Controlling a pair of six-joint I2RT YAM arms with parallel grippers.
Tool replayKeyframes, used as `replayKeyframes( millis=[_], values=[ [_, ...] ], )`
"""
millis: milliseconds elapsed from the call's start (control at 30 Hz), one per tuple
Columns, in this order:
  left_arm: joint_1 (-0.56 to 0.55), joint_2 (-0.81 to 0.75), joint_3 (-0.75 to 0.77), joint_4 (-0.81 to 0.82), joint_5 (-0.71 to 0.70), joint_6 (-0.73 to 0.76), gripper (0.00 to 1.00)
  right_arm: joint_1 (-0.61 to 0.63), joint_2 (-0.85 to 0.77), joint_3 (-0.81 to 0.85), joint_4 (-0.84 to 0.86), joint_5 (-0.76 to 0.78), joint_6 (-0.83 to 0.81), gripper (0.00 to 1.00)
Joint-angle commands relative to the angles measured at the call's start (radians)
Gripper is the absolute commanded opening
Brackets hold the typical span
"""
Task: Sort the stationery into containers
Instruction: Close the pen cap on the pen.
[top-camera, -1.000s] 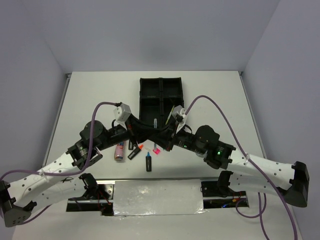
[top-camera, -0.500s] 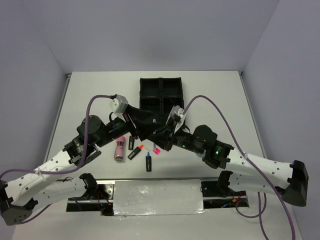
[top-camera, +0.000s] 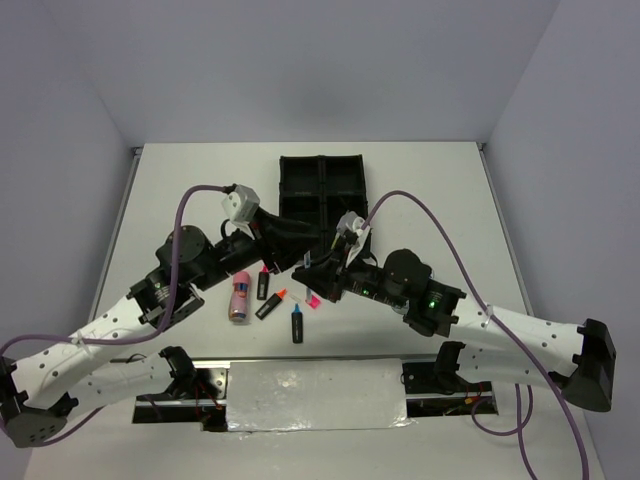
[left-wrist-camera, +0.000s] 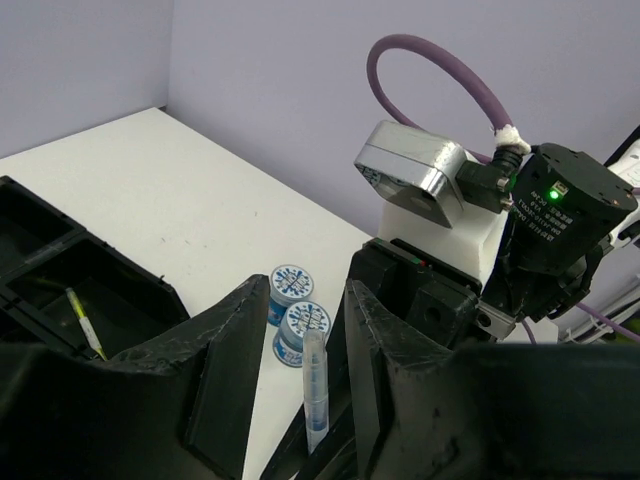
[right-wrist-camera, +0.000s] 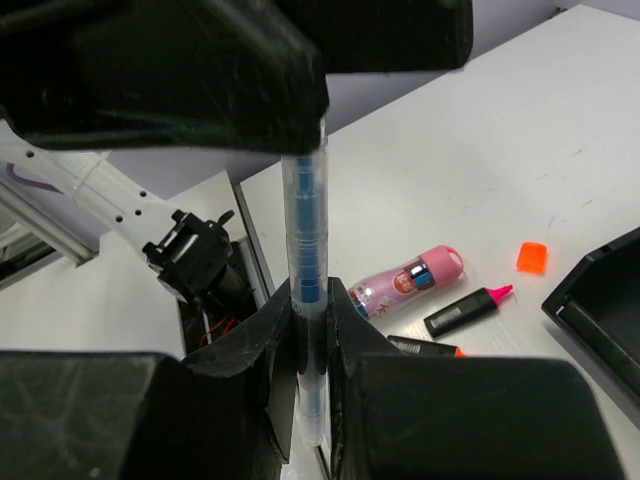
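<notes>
stationery sorting, state of the surface:

- clear blue pen: standing upright above the surface, between the two arms where they are meeting just in front of the tray.
- right gripper: its fingers are clamping the lower part of the clear blue pen from both sides.
- left gripper: its fingers are standing apart, with the pen rising in the gap between them; the gap is showing wider than the pen, and no contact is showing.
- black tray: sitting at the middle of the surface, divided into four square compartments.
- thin yellow-green pen: lying slanted in the tray compartment nearest the rolls.
- two blue-white rolls: standing side by side, touching, on the surface just beside the tray.
- pink tube: lying on the surface in front of the tray, towards the left.
- black highlighters: one with a blue tip lying nearest the arm bases; one with an orange tip lying slanted just beside it; one lying between the pink tube and the grippers.
- loose orange cap: lying alone on the surface, near the tray corner.
</notes>
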Motion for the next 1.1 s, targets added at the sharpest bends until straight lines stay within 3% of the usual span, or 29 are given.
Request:
replayKeyframes(
  millis=[0, 33, 67, 167, 367, 900, 1067],
  values=[
    [-0.001, 0.005, -0.002, 0.039, 0.045, 0.000, 0.48, -0.003, -0.002, 0.058, 0.007, -0.001, -0.022, 0.00],
    [-0.001, 0.009, -0.006, 0.042, 0.054, -0.010, 0.44, -0.003, 0.003, 0.071, 0.002, 0.000, -0.026, 0.00],
    [-0.001, 0.009, -0.019, 0.047, 0.062, -0.014, 0.31, -0.005, 0.004, 0.080, -0.002, 0.008, -0.029, 0.00],
    [-0.003, 0.008, -0.046, 0.053, 0.080, -0.034, 0.13, -0.011, 0.020, 0.128, -0.028, 0.026, -0.046, 0.00],
    [-0.001, -0.003, -0.106, 0.055, 0.097, -0.068, 0.00, -0.035, 0.049, 0.237, -0.058, 0.037, -0.086, 0.00],
    [-0.050, 0.031, -0.447, 0.273, 0.192, -0.234, 0.00, -0.115, 0.158, 0.625, -0.110, -0.004, -0.160, 0.00],
    [-0.065, 0.011, -0.427, 0.201, 0.098, -0.205, 0.00, -0.117, 0.178, 0.601, -0.111, -0.011, -0.152, 0.00]
  ],
)
